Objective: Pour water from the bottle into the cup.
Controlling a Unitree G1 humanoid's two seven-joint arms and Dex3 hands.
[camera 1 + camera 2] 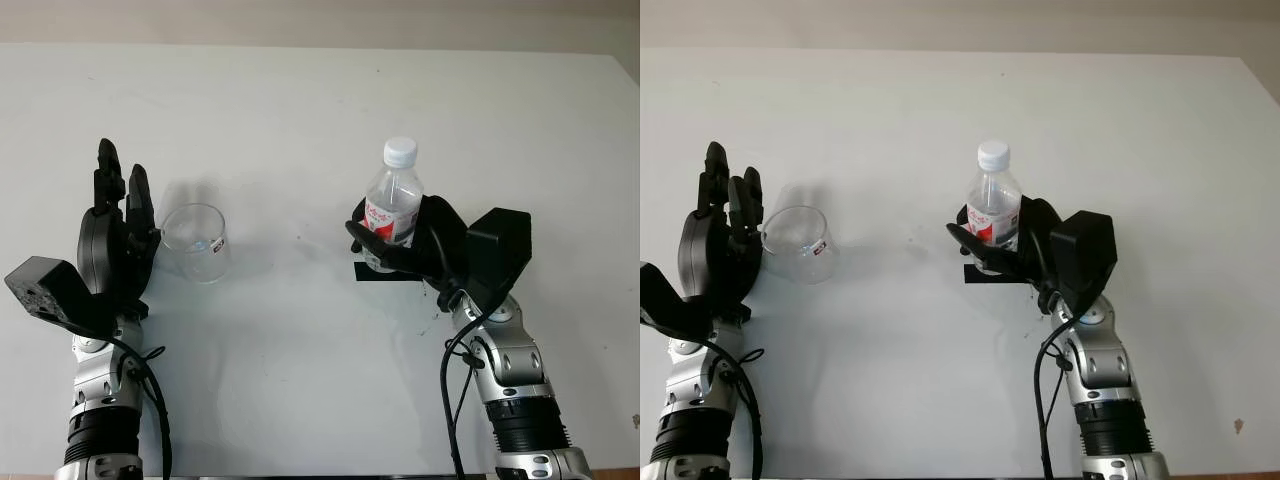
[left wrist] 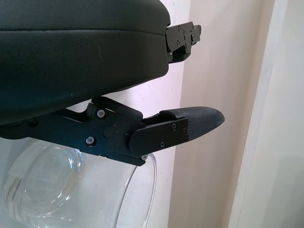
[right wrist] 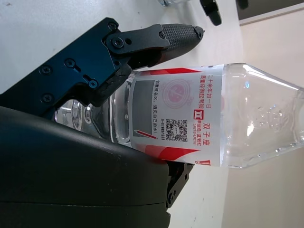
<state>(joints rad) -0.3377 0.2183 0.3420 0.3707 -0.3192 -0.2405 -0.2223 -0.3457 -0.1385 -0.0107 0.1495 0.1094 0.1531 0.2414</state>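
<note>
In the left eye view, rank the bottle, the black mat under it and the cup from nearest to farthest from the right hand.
1. The bottle: upright, inside the right hand, whose fingers wrap its lower body.
2. The black mat: on the table directly under the bottle, beside the hand's fingers.
3. The cup: across the table, next to the open left hand.

Lower part of bottle [image 1: 393, 205] hidden behind the fingers of right hand [image 1: 405, 245]; its base on the table [image 1: 300, 100] not visible. Black patch beside the bottle's base mostly covered by that hand; what it is cannot be told. Bottle's cap cut off in right wrist view. Small label on cup [image 1: 195, 242] too small to read. Cup's near side cut off in left wrist view, beside left hand [image 1: 118, 235].
</note>
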